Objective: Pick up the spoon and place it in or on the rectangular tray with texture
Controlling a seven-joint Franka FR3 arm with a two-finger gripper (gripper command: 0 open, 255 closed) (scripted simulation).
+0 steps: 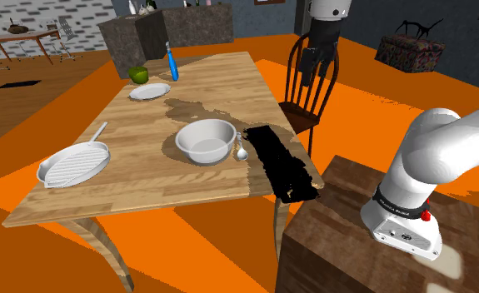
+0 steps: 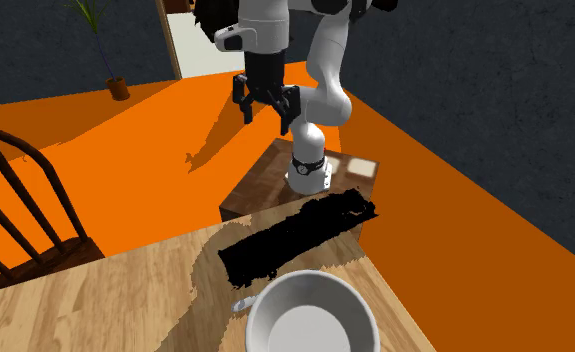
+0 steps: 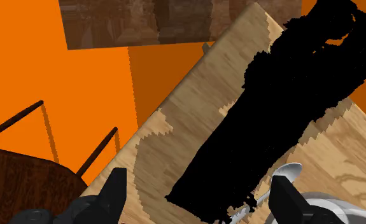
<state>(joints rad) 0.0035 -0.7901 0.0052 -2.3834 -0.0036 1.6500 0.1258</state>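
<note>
The small silvery spoon point(image 1: 241, 151) lies flat on the wooden bench point(image 1: 146, 137), tucked into the narrow gap between a white bowl point(image 1: 206, 140) and the tray point(image 1: 283, 163), which shows as a long, ragged-edged slab of flat black near the bench's corner. The spoon sits just beside the bowl's rim, and its handle point(image 3: 242, 212) runs close along the tray's edge; whether it touches either I can't make out. To my eye nothing of the job is done. The spoon has not been lifted and nothing lies on the tray, so the whole of it is left: coming down to the spoon, closing on it, lifting it, and the short hop sideways onto the tray. The white arm point(image 1: 433, 154) rises from its stand point(image 1: 371, 250) and carries the jaws high in the air, up by the back of the wooden chair point(image 1: 306, 83) at the bench's side and well apart from the spoon. The jaws stand wide apart, the two black fingers point(image 3: 114, 194) holding and touching nothing, with the bench edge, the tray and the spoon far below them. Further along the bench sit a white ridged grill pan point(image 1: 75, 163), a small plate point(image 1: 149, 91), something green point(image 1: 138, 74) and a blue upright object point(image 1: 172, 62), all well clear of the spoon.
</note>
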